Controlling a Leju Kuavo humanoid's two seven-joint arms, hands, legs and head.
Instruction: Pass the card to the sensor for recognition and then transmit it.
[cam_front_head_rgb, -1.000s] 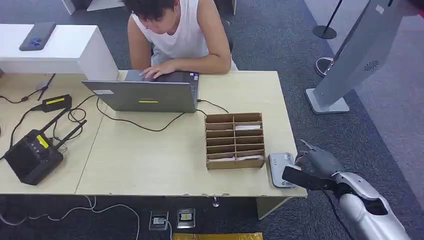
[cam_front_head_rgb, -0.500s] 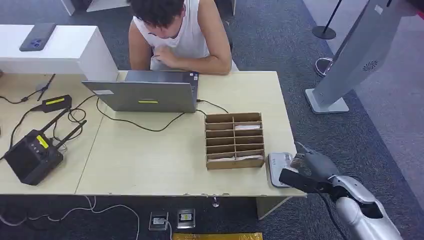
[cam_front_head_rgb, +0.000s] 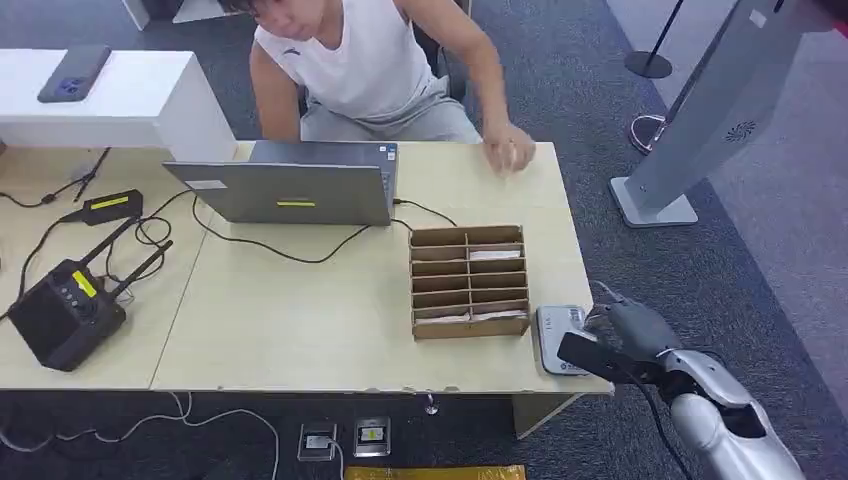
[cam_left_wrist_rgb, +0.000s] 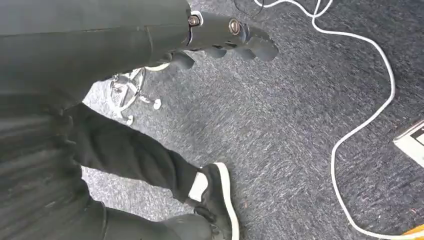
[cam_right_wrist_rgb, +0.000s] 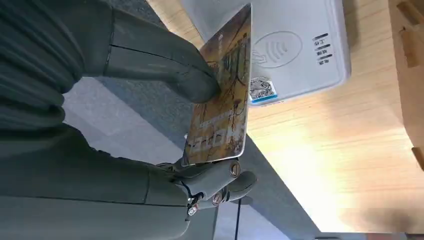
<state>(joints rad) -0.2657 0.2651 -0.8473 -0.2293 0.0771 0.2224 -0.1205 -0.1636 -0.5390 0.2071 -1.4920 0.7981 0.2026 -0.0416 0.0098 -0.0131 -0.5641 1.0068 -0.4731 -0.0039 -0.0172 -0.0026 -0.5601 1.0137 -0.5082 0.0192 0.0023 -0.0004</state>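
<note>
1. Card (cam_right_wrist_rgb: 222, 92) sits pinched in my right hand (cam_front_head_rgb: 622, 335), thumb on its face and fingers (cam_right_wrist_rgb: 220, 182) under its edge, held just over the sensor (cam_front_head_rgb: 560, 338) at the desk (cam_front_head_rgb: 330, 310) corner.
2. Since a second ago my hand has eased slightly closer over the sensor; the person's hand (cam_front_head_rgb: 510, 150) has left the laptop (cam_front_head_rgb: 290, 190) and reaches across the desk, so I judge handover comes soon.
3. Right wrist view reveals the card's tilt over the reader symbol; left wrist view shows my left hand (cam_left_wrist_rgb: 225, 37) open, holding nothing, above carpet.

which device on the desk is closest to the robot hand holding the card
The white card reader at the desk's near right corner, beside the cardboard organizer. The right robot hand holds the card right by it; the laptop sits far off.
</note>
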